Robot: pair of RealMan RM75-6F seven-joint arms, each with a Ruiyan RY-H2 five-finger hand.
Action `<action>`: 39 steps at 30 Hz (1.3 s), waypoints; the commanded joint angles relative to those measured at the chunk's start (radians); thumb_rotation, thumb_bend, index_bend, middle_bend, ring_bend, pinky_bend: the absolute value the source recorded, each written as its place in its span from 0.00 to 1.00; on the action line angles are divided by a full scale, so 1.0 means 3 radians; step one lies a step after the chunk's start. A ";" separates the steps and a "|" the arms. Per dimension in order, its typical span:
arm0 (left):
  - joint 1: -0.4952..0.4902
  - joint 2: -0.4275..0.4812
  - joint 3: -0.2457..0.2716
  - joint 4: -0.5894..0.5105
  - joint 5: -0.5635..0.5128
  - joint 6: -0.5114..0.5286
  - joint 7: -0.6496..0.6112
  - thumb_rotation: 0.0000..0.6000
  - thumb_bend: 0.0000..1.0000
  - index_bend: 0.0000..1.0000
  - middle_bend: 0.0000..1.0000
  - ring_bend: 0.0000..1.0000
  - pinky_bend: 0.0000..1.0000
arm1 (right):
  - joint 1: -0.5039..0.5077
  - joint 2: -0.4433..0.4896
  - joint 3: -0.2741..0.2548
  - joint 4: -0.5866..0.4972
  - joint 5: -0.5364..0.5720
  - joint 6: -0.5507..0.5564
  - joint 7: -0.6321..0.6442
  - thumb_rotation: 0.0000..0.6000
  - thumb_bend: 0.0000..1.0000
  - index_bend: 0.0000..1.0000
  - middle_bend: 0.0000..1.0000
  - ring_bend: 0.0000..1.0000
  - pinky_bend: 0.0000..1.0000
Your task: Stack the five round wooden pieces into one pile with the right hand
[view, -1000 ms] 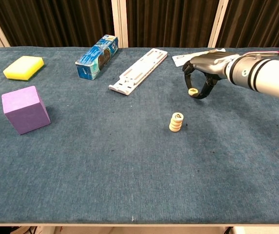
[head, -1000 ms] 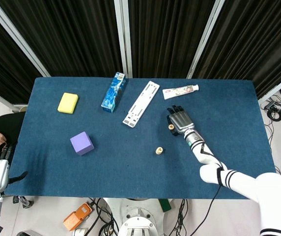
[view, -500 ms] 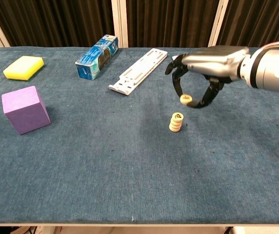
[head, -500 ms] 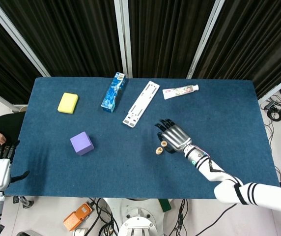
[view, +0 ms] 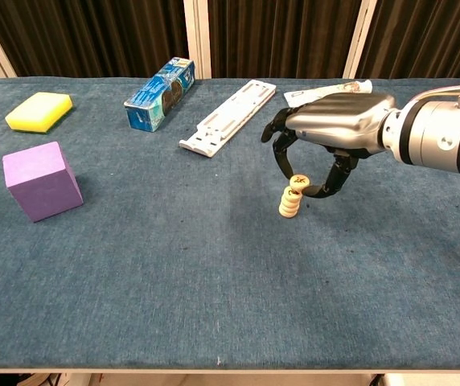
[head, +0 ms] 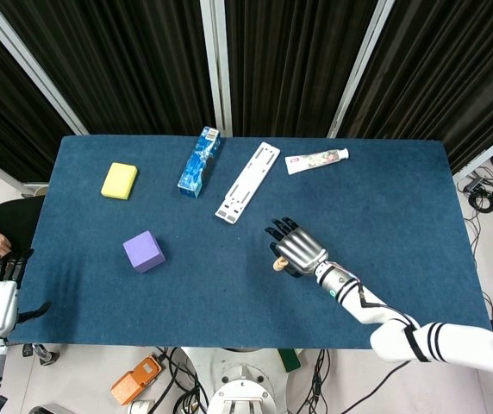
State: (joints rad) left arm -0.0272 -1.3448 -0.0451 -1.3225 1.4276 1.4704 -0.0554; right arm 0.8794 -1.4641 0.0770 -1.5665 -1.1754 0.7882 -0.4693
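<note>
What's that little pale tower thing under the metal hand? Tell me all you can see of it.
It is a small stack of round wooden pieces, pale cream and disc-shaped, piled upright on the blue cloth table right of centre. The top piece bears a dark mark and sits slightly off to one side. The right hand hovers over it, with dark fingertips pinching that top piece. From the head view the stack shows beside the hand. Nothing else touches it.
</note>
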 commanded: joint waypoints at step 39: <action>0.0008 -0.0026 -0.0002 0.0047 -0.0009 -0.0008 -0.0027 1.00 0.03 0.09 0.11 0.07 0.02 | 0.0015 -0.0044 -0.0054 0.0024 -0.0058 0.0055 0.0046 1.00 0.49 0.47 0.18 0.10 0.14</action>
State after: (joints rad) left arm -0.0246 -1.3525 -0.0458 -1.3083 1.4248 1.4681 -0.0633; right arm 0.8848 -1.4783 0.0607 -1.5580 -1.1917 0.8032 -0.4553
